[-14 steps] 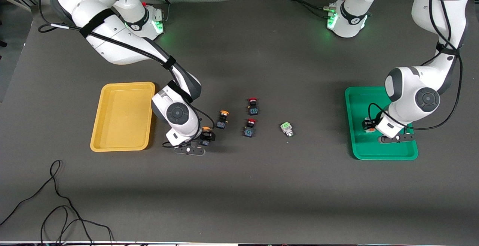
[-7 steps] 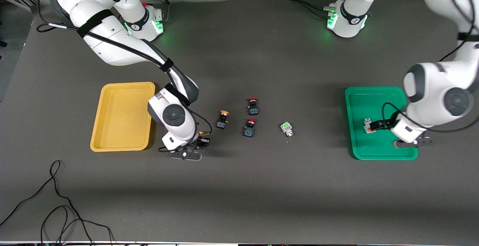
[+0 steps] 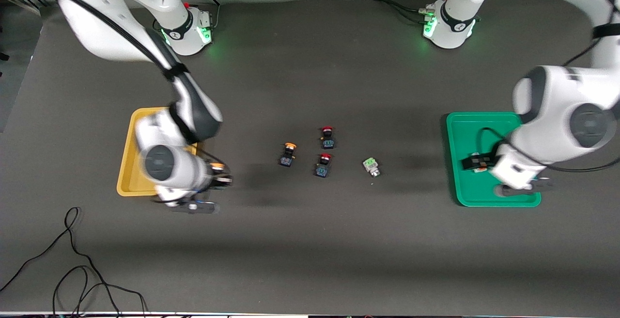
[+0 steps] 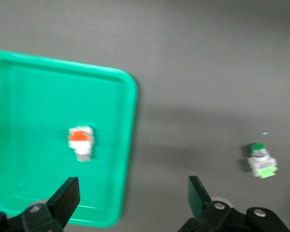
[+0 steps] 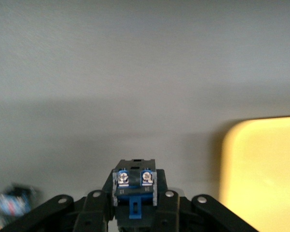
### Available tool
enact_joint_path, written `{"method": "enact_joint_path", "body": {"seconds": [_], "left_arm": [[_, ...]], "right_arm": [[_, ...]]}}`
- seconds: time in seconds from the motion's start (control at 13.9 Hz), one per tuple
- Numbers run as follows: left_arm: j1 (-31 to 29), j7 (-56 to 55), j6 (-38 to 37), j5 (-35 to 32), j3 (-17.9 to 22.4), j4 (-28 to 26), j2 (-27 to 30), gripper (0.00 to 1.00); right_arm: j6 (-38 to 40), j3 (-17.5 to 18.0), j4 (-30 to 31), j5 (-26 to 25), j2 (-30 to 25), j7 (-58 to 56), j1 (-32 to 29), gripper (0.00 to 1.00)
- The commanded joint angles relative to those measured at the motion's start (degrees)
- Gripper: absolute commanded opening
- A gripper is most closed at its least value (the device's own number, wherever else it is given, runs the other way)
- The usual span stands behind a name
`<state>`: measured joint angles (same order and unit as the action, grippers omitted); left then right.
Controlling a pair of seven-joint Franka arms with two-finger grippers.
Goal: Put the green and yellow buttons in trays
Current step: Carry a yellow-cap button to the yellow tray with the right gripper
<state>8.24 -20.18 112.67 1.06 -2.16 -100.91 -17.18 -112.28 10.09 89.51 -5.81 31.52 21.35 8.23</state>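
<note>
My right gripper (image 3: 220, 178) is shut on a yellow-capped button with a black-blue body (image 5: 135, 186) and holds it above the table, beside the near corner of the yellow tray (image 3: 128, 163), whose edge also shows in the right wrist view (image 5: 265, 169). A second yellow-capped button (image 3: 287, 154) stands mid-table. A white-silver button with a light-green block (image 3: 371, 166) lies toward the green tray (image 3: 465, 129); it also shows in the left wrist view (image 4: 260, 159). My left gripper (image 4: 132, 186) is open and empty above the green tray's edge (image 4: 130, 96). A white button with an orange block (image 4: 81, 141) lies in that tray.
Two red-capped black switches (image 3: 328, 137) (image 3: 323, 165) stand between the yellow-capped button and the green-block button. A black cable (image 3: 72, 260) lies on the table near the front camera, toward the right arm's end.
My right gripper has lifted the yellow-capped button off the table and carried it toward the yellow tray. My left gripper has released the orange-block button in the green tray and risen.
</note>
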Motion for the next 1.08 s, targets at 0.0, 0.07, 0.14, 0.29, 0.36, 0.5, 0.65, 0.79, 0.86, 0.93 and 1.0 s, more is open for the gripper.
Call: {"method": "enact_joint_path", "body": {"seconds": [0.0,0.07,0.14,0.29,0.36,0.5,0.65,0.79,0.86,0.93,1.0], "left_arm": [[7.38,-11.78,0.35,0.52,0.75,0.97,-2.33,1.00],[9.75,-15.99,1.75,0.52,0.75,0.89,-3.12,1.00],[12.04,-20.30,3.42,0.52,0.75,0.89,-4.00,1.00],[16.79,-28.47,7.19,0.52,0.75,0.89,-6.63,1.00],[18.55,-31.82,9.39,0.52,0.75,0.89,-8.12,1.00],[21.37,-37.28,14.39,0.26,0.75,0.89,-11.90,1.00],[22.26,-38.18,17.66,-0.18,0.75,0.71,-15.33,1.00],[22.26,-38.18,20.38,-0.45,0.84,0.71,-18.06,1.00],[22.26,-38.18,22.05,-0.45,0.84,0.71,-19.55,1.00],[22.26,-38.18,23.20,-0.53,0.93,0.63,-20.52,1.00],[22.17,-38.18,23.38,-0.53,0.93,0.62,-20.79,1.00]], "right_arm": [[1.19,-3.57,7.23,2.21,-6.81,-10.25,-0.40,0.00],[0.14,-3.76,9.96,2.21,-8.57,-12.54,-2.06,0.00],[-1.61,-3.76,12.77,2.21,-10.15,-14.74,-3.64,0.00],[-8.27,-4.98,21.19,2.30,-13.75,-20.54,-6.11,0.00],[-13.44,-6.47,25.93,2.30,-14.81,-22.91,-6.21,0.00],[-23.98,-7.89,33.24,4.30,-14.83,-26.70,-6.99,0.00],[-31.30,-9.64,37.04,13.32,-13.16,-32.83,-7.09,0.00],[-31.25,-10.96,37.23,26.31,-12.45,-41.70,-7.17,0.00],[-29.24,-12.45,37.23,32.47,-12.28,-47.05,-7.17,0.00],[-27.39,-13.77,37.14,37.93,-11.75,-52.41,-7.17,0.00],[-26.51,-15.43,37.23,42.24,-11.14,-57.34,-7.17,0.00]]}}
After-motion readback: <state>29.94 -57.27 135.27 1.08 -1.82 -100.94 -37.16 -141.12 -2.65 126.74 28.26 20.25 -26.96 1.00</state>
